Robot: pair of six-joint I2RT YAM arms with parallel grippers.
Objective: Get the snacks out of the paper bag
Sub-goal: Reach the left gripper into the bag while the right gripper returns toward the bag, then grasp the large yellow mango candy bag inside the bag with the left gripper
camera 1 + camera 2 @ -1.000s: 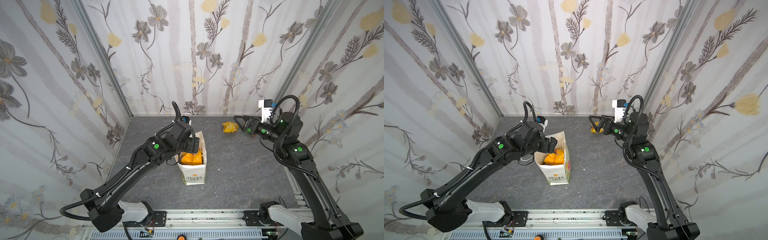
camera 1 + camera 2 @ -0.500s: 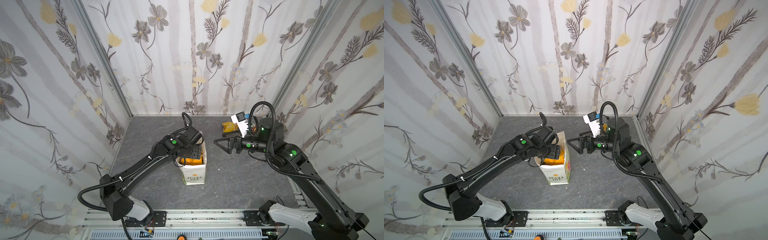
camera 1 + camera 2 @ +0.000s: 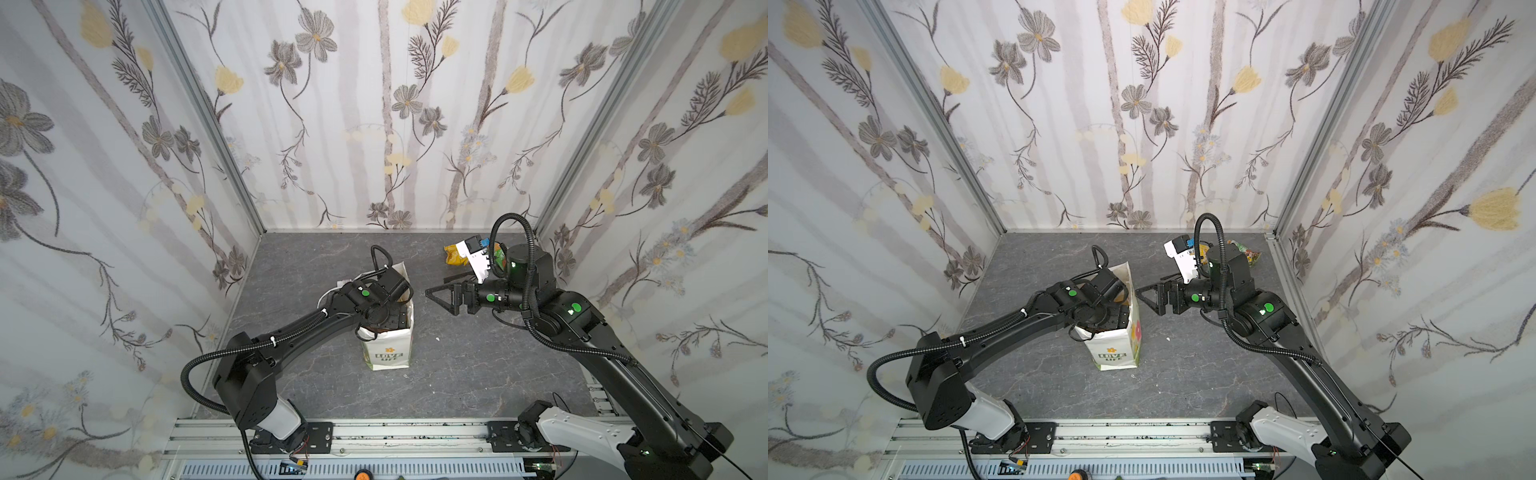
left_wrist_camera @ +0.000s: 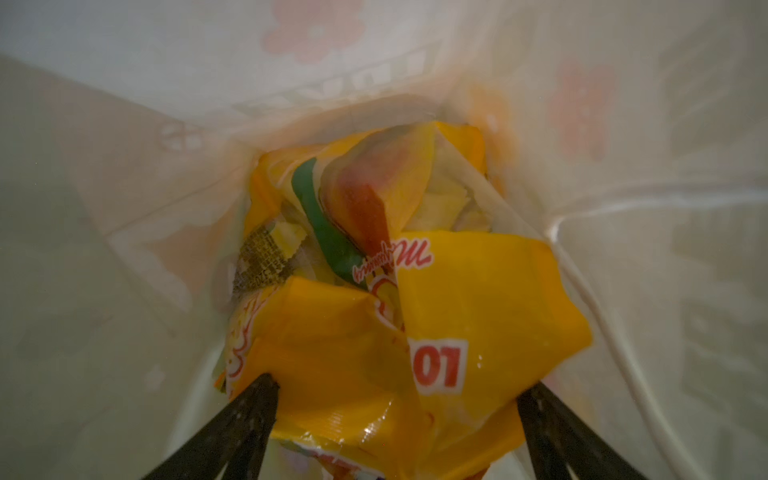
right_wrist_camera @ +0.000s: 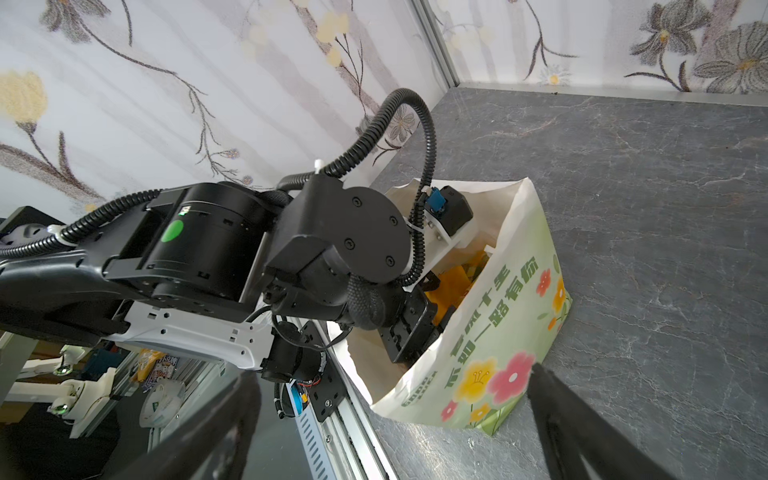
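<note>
The crumpled, glossy orange-yellow plastic snack packet (image 4: pixel 436 316), down inside the white paper carrier bag (image 3: pixel 388 353), looks light, soft and slippery, so the left gripper (image 4: pixel 401 382), jaws apart astride it, should pinch a fold, while the right gripper (image 3: pixel 436 296) hangs spread wide beside the bag.

Upright white paper bag (image 3: pixel 388 353), orange-yellow packet (image 4: pixel 478 299) inside, yellow packet (image 3: pixel 451 254) beyond it.
</note>
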